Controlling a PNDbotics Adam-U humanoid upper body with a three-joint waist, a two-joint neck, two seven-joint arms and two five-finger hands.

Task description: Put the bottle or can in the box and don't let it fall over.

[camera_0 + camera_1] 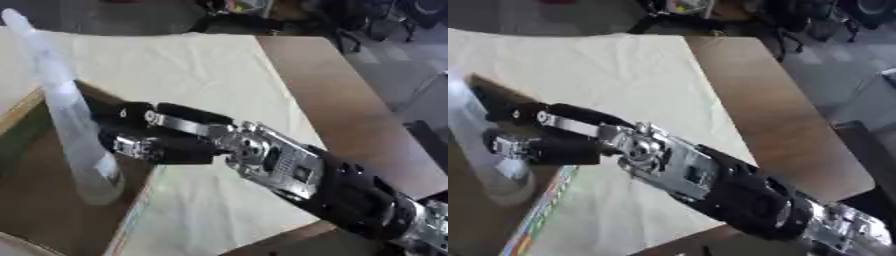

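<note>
From the lower right, the right hand [162, 135] reaches to centre left, fingers open beside a clear bottle [74, 127] standing slightly tilted inside the brown box [39, 200] at lower left.

The right hand [157, 135] has black fingers with silver links, a silver wrist and a black forearm.

My right hand [166, 137] reaches across the box's [52, 210] right wall, fingers [131, 147] open beside the clear bottle [79, 135], which stands tall and tilted inside and blocks the box's near right part. Left of the bottle the box floor lies open. Right and far, the cloth-covered bench [219, 70] is bare.
</note>
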